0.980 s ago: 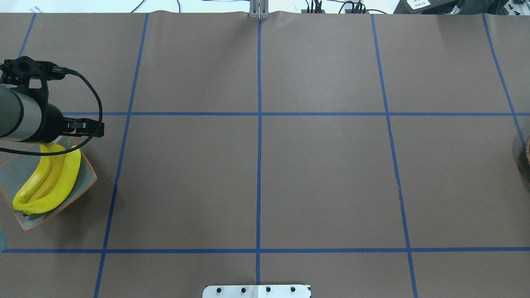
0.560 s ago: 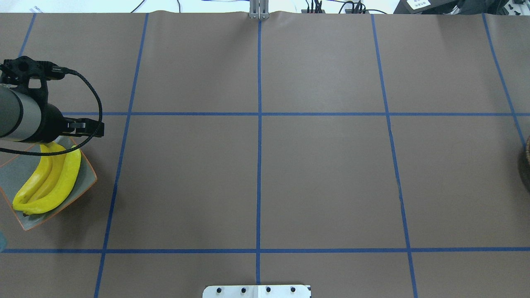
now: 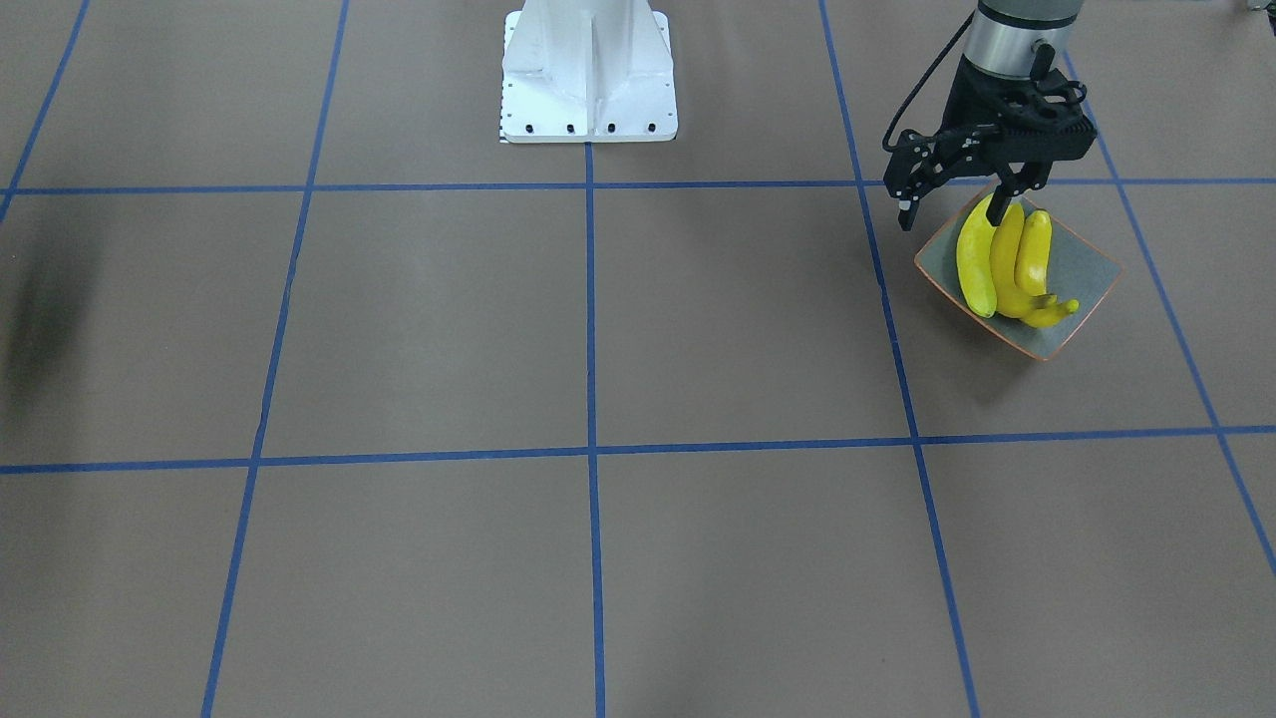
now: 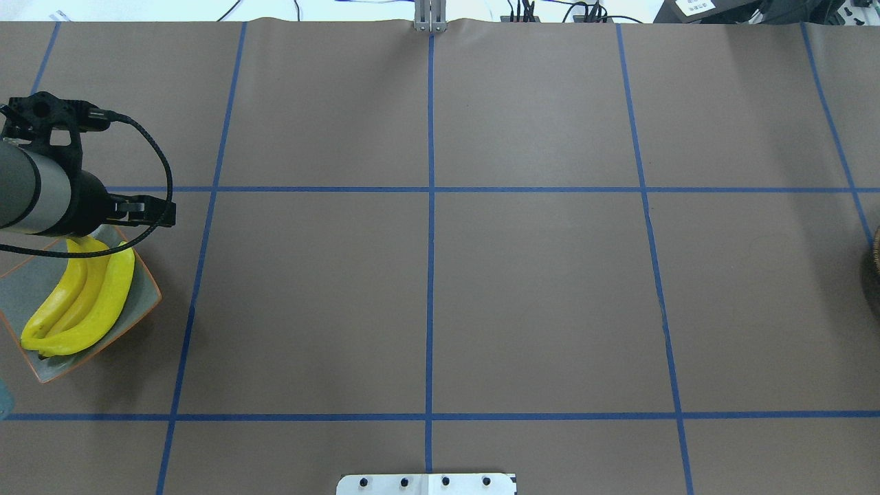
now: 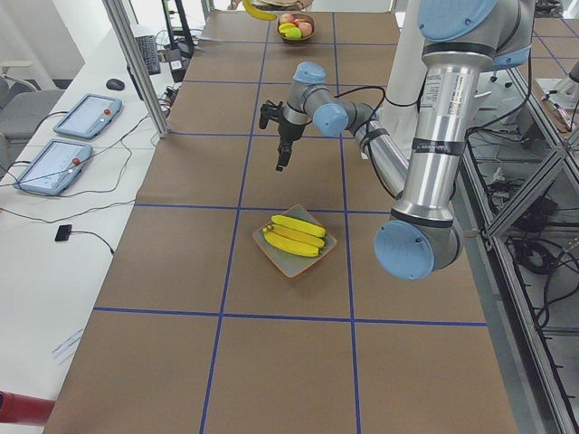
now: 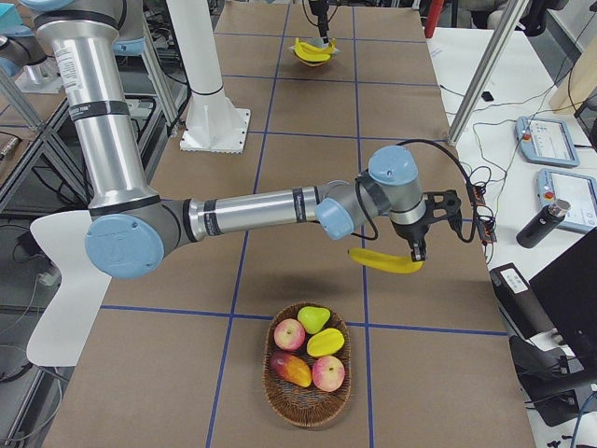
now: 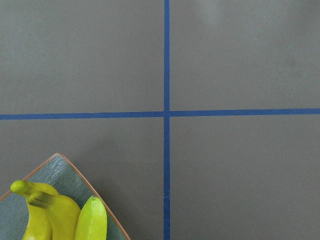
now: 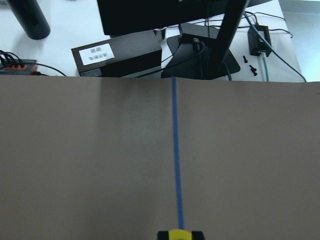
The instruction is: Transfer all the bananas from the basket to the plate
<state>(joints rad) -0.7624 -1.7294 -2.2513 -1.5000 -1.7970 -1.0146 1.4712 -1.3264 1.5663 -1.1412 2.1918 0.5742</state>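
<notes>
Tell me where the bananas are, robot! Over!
Left gripper open, empty, over plate rim. Three bananas on plate. Right gripper holds fourth banana, clear of basket. Path looks clear.

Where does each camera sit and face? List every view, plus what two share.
Front-facing: across the table, facing the robot base; open left gripper over the plate.
Overhead: behind the robot, looking forward, down; left arm at left edge.
Exterior left: table's left end; left arm near.
Exterior right: table's right end; right gripper holds a banana near the basket.
Left wrist: looks down at the plate's corner; gripper unseen.
Right wrist: looks along the table; banana tip at bottom.
Shared: front-facing, overhead: three bananas on the plate.
</notes>
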